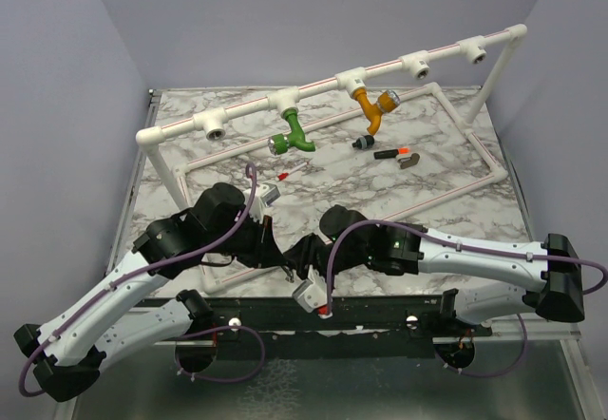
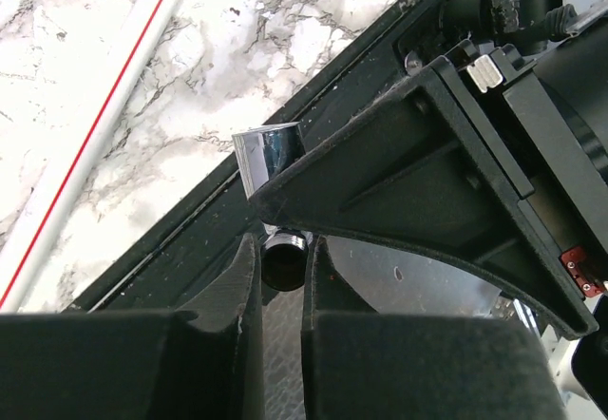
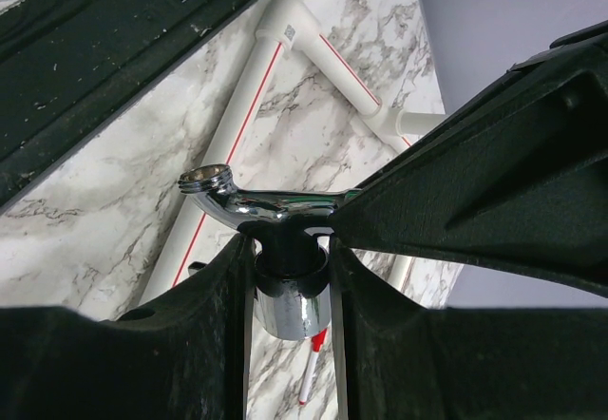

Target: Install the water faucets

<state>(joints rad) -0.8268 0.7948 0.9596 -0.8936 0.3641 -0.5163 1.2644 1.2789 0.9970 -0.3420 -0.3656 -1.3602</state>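
Step in hand: I take this for a two-gripper regrasp of the grey metal faucet (image 3: 285,206) before it goes to a tee.
Where it is: held in the air over the near edge of the bench (image 1: 380,187), between the two arms and well apart from the pipe rail (image 1: 313,85). From above, the arms hide most of it.
Right gripper (image 3: 290,249): pinching the faucet's dark neck, with the chrome barrel lying between its fingers.
Left gripper (image 2: 282,249): pressed together on a short dark round end of the same faucet.
Doing it well: let only one gripper release, and only once the other's hold is firm. Keep the threaded mouth uncovered and line it up squarely with an open tee (image 1: 214,127).
Pointing: the threaded mouth is free and faces away from both grippers.
Long axis: the chrome body runs crosswise to the right gripper's fingers.
Others: the green faucet (image 1: 294,130) and the orange faucet (image 1: 372,106) hang from the rail.
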